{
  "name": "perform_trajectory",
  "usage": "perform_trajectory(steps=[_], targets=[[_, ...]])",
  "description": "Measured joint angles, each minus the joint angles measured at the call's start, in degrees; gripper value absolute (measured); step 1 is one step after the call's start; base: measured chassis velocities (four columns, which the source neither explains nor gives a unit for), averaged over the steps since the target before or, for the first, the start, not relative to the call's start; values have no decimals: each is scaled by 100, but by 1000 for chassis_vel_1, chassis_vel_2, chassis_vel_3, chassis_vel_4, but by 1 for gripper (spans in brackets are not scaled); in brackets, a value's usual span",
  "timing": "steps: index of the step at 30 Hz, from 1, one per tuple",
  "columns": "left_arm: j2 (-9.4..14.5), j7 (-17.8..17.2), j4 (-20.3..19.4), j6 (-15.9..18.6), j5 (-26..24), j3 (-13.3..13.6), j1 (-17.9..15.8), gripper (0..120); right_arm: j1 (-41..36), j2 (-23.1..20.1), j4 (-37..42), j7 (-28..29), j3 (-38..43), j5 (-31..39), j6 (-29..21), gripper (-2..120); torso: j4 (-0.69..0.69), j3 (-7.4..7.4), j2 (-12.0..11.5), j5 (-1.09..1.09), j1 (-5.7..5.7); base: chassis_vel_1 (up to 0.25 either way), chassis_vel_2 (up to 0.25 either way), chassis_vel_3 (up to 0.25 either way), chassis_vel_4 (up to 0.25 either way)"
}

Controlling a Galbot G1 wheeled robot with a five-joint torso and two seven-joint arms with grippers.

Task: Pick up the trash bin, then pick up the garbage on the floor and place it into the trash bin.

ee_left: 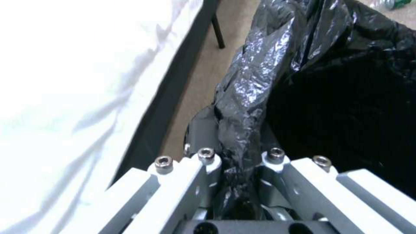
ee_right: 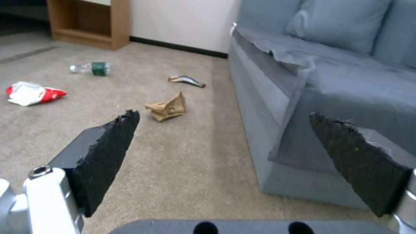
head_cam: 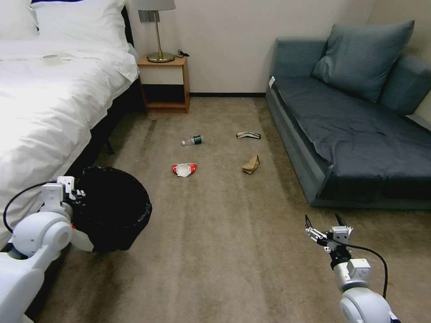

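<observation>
left gripper (ee_left: 236, 169) clamped on trash bin (head_cam: 112, 208) rim, right gripper (head_cam: 323, 224) wide open and empty, all four garbage (head_cam: 184, 169) pieces on floor (head_cam: 215, 251) beyond the bin

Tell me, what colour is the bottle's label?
Green; the bottle shows best in the right wrist view.

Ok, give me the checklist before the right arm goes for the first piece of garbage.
1. Left gripper shut on the bin rim and bag: ok.
2. Bin lifted off the carpet: cannot tell.
3. Right gripper open and empty: ok.
4. All four pieces in sight: bottle, packet, brown paper, wrapper: ok.
5. Carpet between right gripper and brown paper free of obstacles: ok.
6. Room beside the sofa for the right arm: ok, though the paper lies fairly near its edge.
</observation>
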Motion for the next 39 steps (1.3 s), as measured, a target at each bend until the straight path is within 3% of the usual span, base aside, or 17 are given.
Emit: perform_trajectory(steps=[12,24,39], targets=[[406,83,-247,12,-22,-151,152,5,64,77,-241,-215,-8,-369,336,100,-1,0,0,0,0,0,0,0,0],[485,92,-438,8,-121,-213,208,5,-38,-70,221,-648,-150,-149,318,100,-1,0,0,0,0,0,0,0,0],[633,106,-491,-7,-181,-247,258,5,24,-168,377,-786,-451,406,107,100,-1,0,0,0,0,0,0,0,0]])
